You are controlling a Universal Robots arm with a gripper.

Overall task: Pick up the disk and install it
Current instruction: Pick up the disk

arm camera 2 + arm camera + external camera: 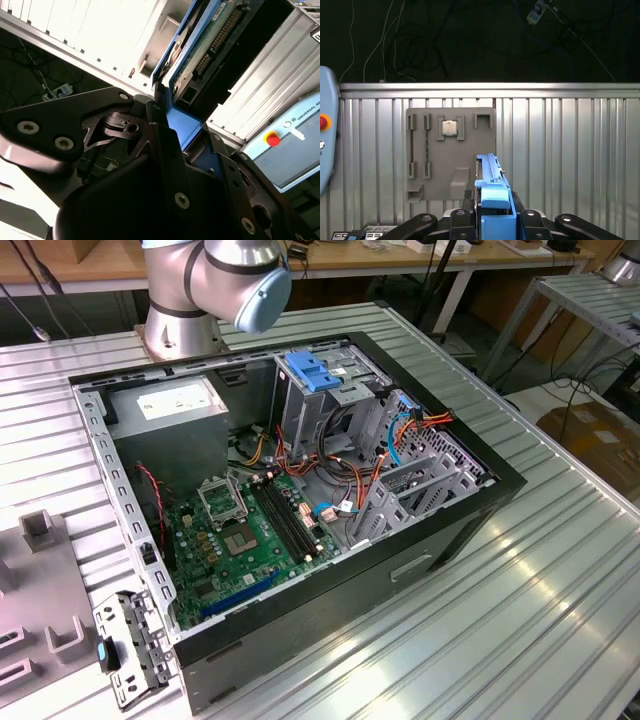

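Observation:
The disk (493,186) shows edge-on in the first wrist view, with its blue side rail facing the camera. My gripper (492,202) is shut on it, a black finger on each side. It hangs above a ribbed metal table, over the edge of a grey fixture plate (427,165). In the second wrist view the disk (210,40) shows its green circuit board and blue rail, rising out of my gripper (172,117). The open computer case (470,505) lies on the table in the exterior view, with the grey drive cage (330,405) at its far side.
A blue latch (313,372) tops the drive cage, with the power-supply box (175,405) beside it. The motherboard (250,530) and loose cables fill the case floor. A small chip (449,128) sits on the fixture plate. A pendant with a red button (272,139) lies nearby. The arm's base (215,275) stands behind the case.

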